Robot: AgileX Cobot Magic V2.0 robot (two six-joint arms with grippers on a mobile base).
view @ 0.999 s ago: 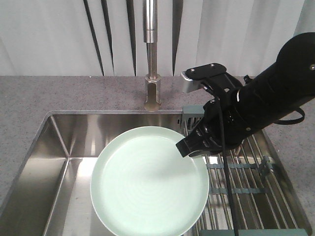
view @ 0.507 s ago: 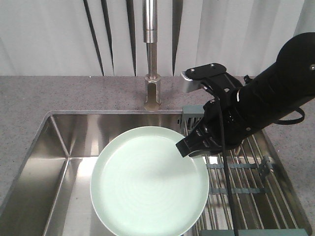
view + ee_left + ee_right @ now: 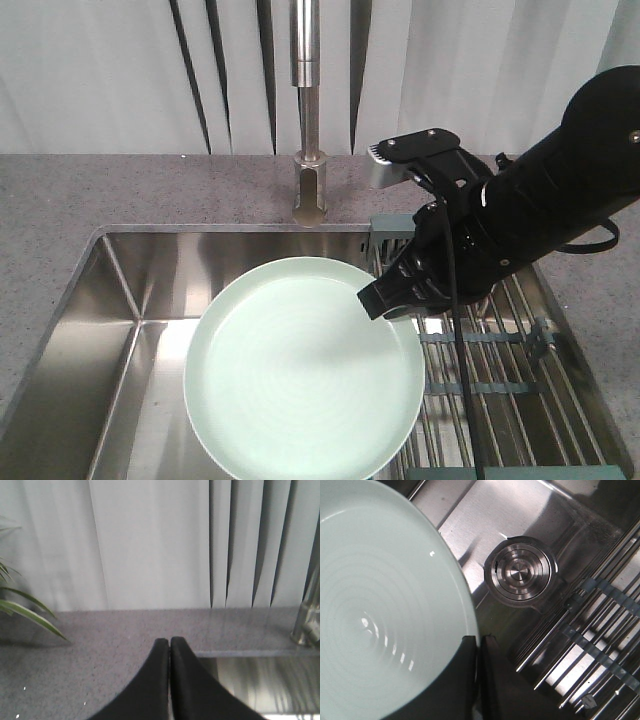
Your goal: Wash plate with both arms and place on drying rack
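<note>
The pale mint-green plate [image 3: 300, 370] hangs steeply tilted above the steel sink, filling the left of the right wrist view [image 3: 380, 610]. My right gripper [image 3: 372, 300] is shut on the plate's right rim, one finger on each face. The black right arm [image 3: 540, 210] reaches in from the upper right. The drying rack [image 3: 500, 380] of thin wires lies at the sink's right end, just right of the plate [image 3: 590, 645]. My left gripper [image 3: 170, 641] is shut on nothing, over the grey counter left of the sink.
The sink basin [image 3: 110, 330] is set into a grey speckled countertop [image 3: 120, 190]. A steel faucet [image 3: 308, 130] stands behind the plate. The round drain [image 3: 520, 574] lies below the plate's edge. Plant leaves [image 3: 25, 610] show at the far left. White vertical blinds line the back.
</note>
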